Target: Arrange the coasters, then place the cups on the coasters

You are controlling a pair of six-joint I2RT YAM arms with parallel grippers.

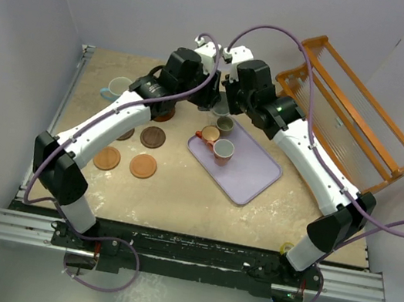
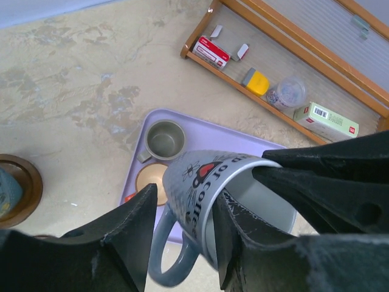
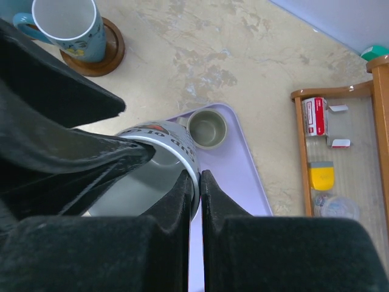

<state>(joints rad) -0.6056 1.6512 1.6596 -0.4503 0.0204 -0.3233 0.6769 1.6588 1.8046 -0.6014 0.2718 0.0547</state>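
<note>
From above, the left end effector [image 1: 207, 103] and right end effector [image 1: 226, 102] meet over the tray's [image 1: 252, 179] far corner. Left wrist: its fingers [image 2: 130, 234] straddle the grey-blue mug's [image 2: 194, 194] wall, which hangs over the tray — clamped or not, I can't tell. Right wrist: its fingers [image 3: 176, 207] pinch the mug's rim tight.

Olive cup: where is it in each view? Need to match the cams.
Top: olive cup just above the picture's middle, on the far corner of the tray.
Left wrist: left of centre, in the tray's upper left corner.
Right wrist: near the centre, at the tray's top end.
Shared landmark: the lavender tray.
</note>
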